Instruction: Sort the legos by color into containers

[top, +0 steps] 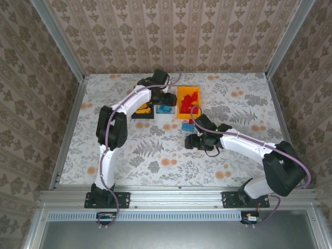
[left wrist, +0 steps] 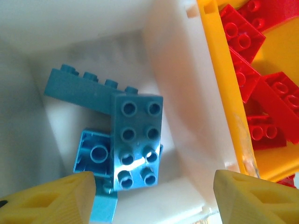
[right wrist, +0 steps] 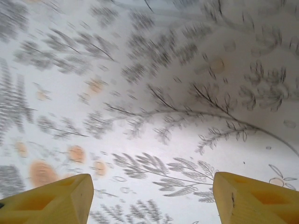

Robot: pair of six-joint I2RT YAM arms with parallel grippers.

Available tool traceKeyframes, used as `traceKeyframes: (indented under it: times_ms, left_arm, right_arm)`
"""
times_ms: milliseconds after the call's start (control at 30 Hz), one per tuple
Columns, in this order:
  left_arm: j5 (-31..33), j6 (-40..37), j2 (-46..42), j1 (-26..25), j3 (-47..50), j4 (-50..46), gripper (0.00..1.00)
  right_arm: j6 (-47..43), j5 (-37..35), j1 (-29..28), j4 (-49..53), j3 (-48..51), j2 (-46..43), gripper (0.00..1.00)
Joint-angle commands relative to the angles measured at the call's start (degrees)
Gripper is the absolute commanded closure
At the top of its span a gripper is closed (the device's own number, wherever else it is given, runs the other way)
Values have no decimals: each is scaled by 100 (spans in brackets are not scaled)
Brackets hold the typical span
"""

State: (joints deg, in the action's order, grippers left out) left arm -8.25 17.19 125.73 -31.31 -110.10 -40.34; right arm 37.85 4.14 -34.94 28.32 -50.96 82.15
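Nearing completion, judging by the bins. Holding red bricks point(top: 190, 98) in the orange bin point(top: 189, 88), blue bricks point(left wrist: 135, 140) in the white bin point(left wrist: 177, 84) and orange-yellow bricks point(top: 143, 109) in the black bin point(top: 137, 116). Hanging the left end effector point(left wrist: 154, 191) over the white bin, fingers spread, gripping nothing. Leaving one blue brick point(top: 187, 126) loose on the worktop point(top: 155, 150), at 6 o'clock of the orange bin. Poising the right end effector point(right wrist: 153, 191) open and empty above bare worktop, near 6 o'clock of that brick.
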Motion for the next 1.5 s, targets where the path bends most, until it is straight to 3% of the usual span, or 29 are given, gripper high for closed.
traceKeyframes:
  times_ms: [0,100,500,533,633,900,1200,1467]
  left_arm:
    - [-68,143,-905,37,405,97,30]
    - [-29,228,-1599,13,1110,417,29]
    - [79,670,-4368,-86,4811,1142,26]
    - [71,744,-4580,-86,5078,1211,25]
    - [52,894,-5062,-86,5627,1328,24]
    - [80,861,-5669,-11,6018,1190,21]
    - [-93,775,-5841,110,6208,1155,20]
    - [-194,779,-5990,313,6415,1273,20]
  right_arm:
    - [-260,-288,110,628,-615,-287,30]
    - [-445,-417,234,907,-1108,-281,30]
    - [-738,-203,471,1199,-2295,1470,28]
    - [-692,-212,462,1180,-2352,1599,25]
    - [-449,-398,462,1025,-2386,1904,2]
    - [56,-780,365,821,-2863,2783,0]
    - [311,-1398,339,724,-3347,3500,8]
    - [251,-1439,347,742,-3323,3629,32]
